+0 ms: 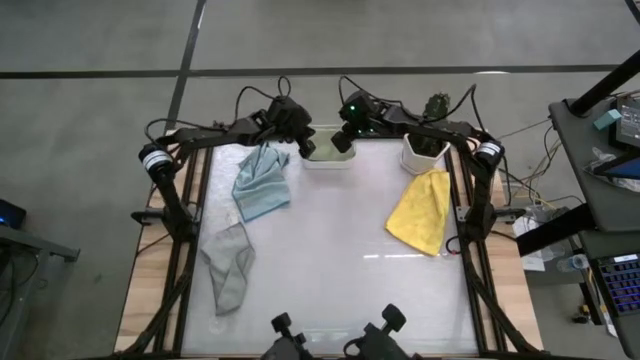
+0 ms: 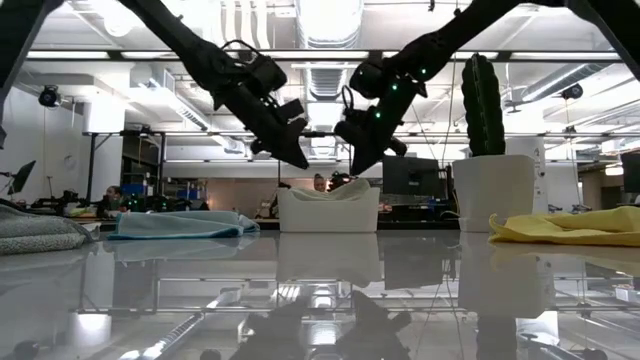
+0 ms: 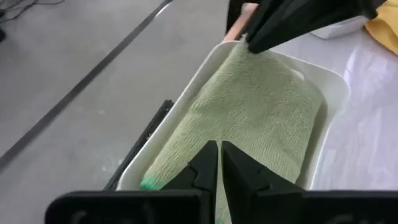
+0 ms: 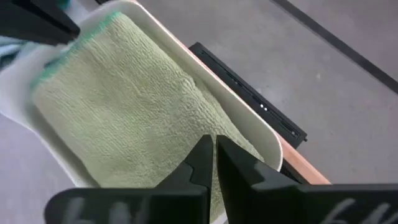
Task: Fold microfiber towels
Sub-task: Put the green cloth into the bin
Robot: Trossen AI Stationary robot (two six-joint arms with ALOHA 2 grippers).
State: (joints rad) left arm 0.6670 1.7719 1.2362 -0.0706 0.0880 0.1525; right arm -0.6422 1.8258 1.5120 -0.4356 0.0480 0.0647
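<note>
Four towels: blue (image 1: 262,182), grey (image 1: 229,262), yellow (image 1: 423,211), green (image 3: 249,124).

Two slim black robot arms, the left arm (image 1: 215,132) and the right arm (image 1: 440,130), are built from tube-like links with bulkier black joint housings. Each carries a white-banded cuff near its outer joint, and loose black cables loop from the wrists. A small green light glows on the right arm's wrist housing; each arm ends in narrow, tapering black jaws.
</note>
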